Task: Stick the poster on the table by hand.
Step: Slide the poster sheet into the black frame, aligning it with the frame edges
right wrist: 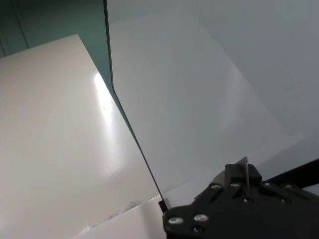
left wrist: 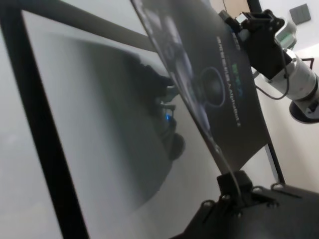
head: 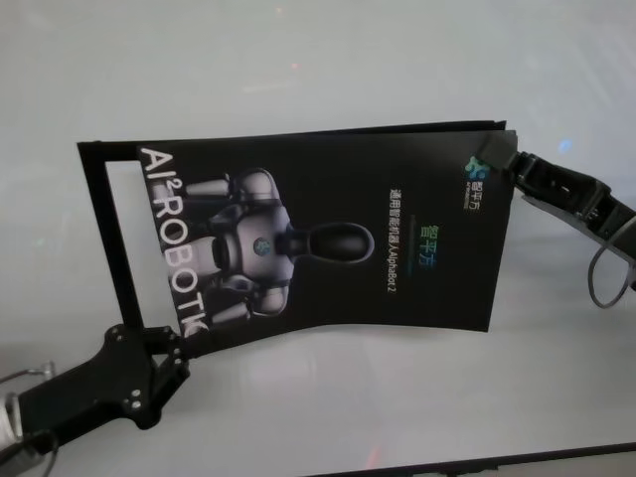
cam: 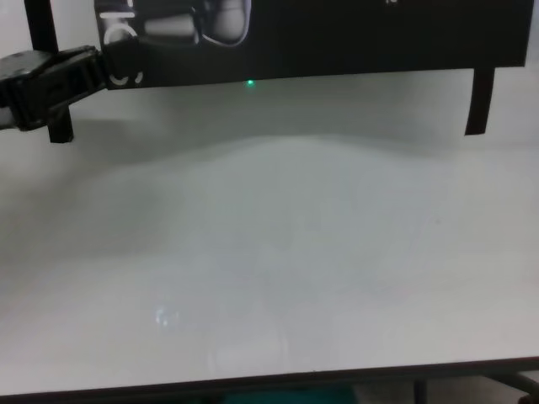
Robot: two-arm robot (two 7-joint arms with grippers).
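Left gripper [head: 177, 343]: clamped on the poster [head: 328, 238] at its near-left corner.
Right gripper [head: 512, 159]: pinches the far-right corner.
Technique: keep sheet taut, lower evenly onto the table [head: 328, 417], aligned within black tape frame [head: 99, 229].

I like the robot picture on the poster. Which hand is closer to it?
Left. The left gripper pinches the poster edge just below the robot picture; the right gripper holds the opposite corner.

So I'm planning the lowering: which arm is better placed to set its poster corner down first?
Probably the left. The left pincer grips the poster at its near corner; the right pincer holds the far corner, deeper over the table.
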